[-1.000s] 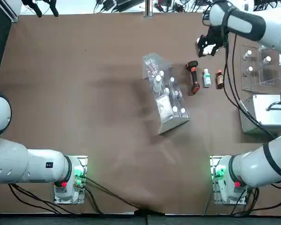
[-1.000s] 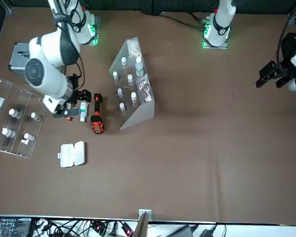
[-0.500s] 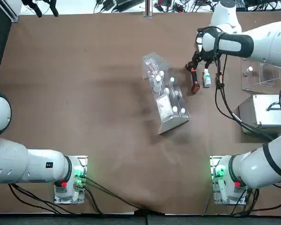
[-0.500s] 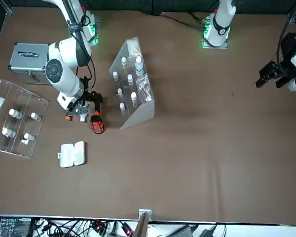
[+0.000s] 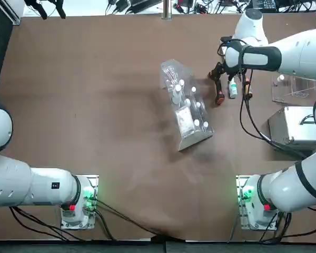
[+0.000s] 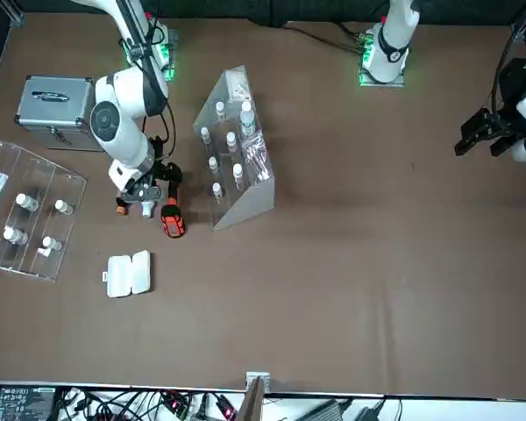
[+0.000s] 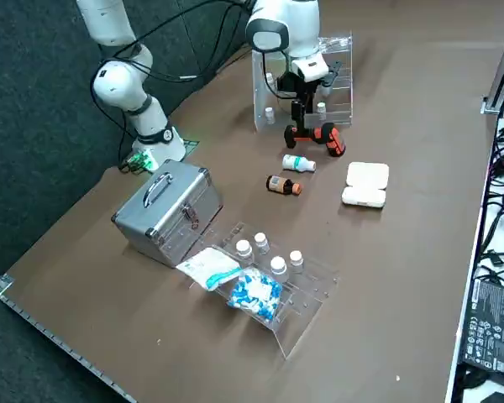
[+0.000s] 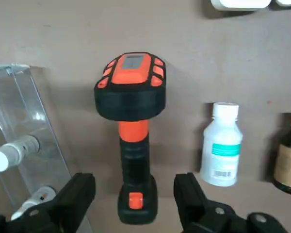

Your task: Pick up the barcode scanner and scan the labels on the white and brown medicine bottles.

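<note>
Overhead, right gripper (image 8: 133,194) astride barcode scanner (image 8: 132,121).

The brown table (image 5: 95,105) carries everything. The landmark is the tilted clear vial rack (image 5: 185,105) near its middle. Just beside the rack, toward the working arm's side, lies the orange-and-black barcode scanner (image 8: 132,126) flat on the tabletop; next beyond it lies the white medicine bottle (image 8: 223,145), then the brown medicine bottle (image 7: 283,185), all on their sides. Further out from the rack sit a silver metal case (image 7: 166,210), a second clear rack of vials (image 7: 273,281) and a white flat box (image 6: 128,274).
</note>
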`<action>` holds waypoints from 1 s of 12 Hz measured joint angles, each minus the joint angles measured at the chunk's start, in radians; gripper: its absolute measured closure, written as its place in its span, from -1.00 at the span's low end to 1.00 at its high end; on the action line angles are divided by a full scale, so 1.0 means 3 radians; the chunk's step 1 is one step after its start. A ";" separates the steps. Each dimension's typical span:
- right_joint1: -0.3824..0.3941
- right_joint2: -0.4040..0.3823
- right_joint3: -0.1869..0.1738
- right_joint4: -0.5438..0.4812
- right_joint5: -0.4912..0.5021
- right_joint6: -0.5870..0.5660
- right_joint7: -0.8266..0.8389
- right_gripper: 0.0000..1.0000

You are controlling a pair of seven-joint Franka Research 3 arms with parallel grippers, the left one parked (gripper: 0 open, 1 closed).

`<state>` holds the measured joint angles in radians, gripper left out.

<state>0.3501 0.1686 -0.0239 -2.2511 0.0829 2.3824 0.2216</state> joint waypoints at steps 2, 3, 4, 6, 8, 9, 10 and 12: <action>0.0047 0.0054 0.0000 -0.0038 0.0000 0.0097 0.0183 -1.00; 0.0064 0.0091 0.0000 -0.0047 0.0000 0.0116 0.0275 -1.00; 0.0071 0.0126 0.0000 -0.0050 0.0000 0.0129 0.0328 -1.00; 0.0071 0.0175 -0.0001 -0.0049 0.0000 0.0150 0.0365 -1.00; 0.0070 0.0200 -0.0006 -0.0049 0.0000 0.0158 0.0381 -1.00; 0.0070 0.0208 -0.0010 -0.0049 0.0000 0.0158 0.0381 -1.00; 0.0070 0.0215 -0.0012 -0.0049 0.0000 0.0158 0.0381 -1.00; 0.0069 0.0243 -0.0013 -0.0049 0.0000 0.0162 0.0381 -1.00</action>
<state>0.3707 0.2414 -0.0280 -2.2659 0.0829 2.4310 0.3360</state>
